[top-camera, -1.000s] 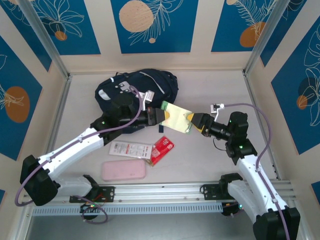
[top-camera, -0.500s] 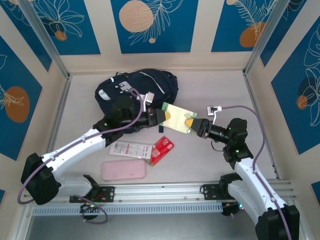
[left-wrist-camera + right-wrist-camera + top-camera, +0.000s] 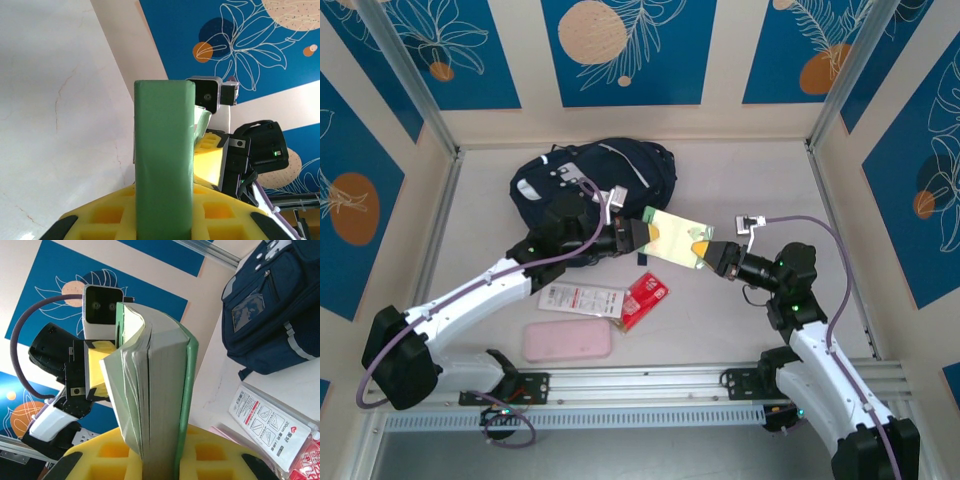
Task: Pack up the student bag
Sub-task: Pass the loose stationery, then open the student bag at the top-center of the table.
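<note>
Student bag (image 3: pixel 595 170) lies on the far part of the tabletop (image 3: pixel 750 170), behind the left arm, its front pocket with the white patches turned up. From the top view I cannot tell whether its mouth is open or whether anything is inside. A green-covered book (image 3: pixel 672 236) hangs in the air just in front of the bag, held at both ends. The left gripper (image 3: pixel 642 232) has its jaws clamped on the end nearer the bag, and the right gripper (image 3: pixel 706 250) has its jaws clamped on the opposite end. Nearer the arm bases lie a white packet (image 3: pixel 578 297), a red packet (image 3: pixel 645 298) right beside it, and a pink case (image 3: pixel 568 341). By my judgement packing is at an early stage: the book looks mid-handover, and it and the three loose items are all left to go in
</note>
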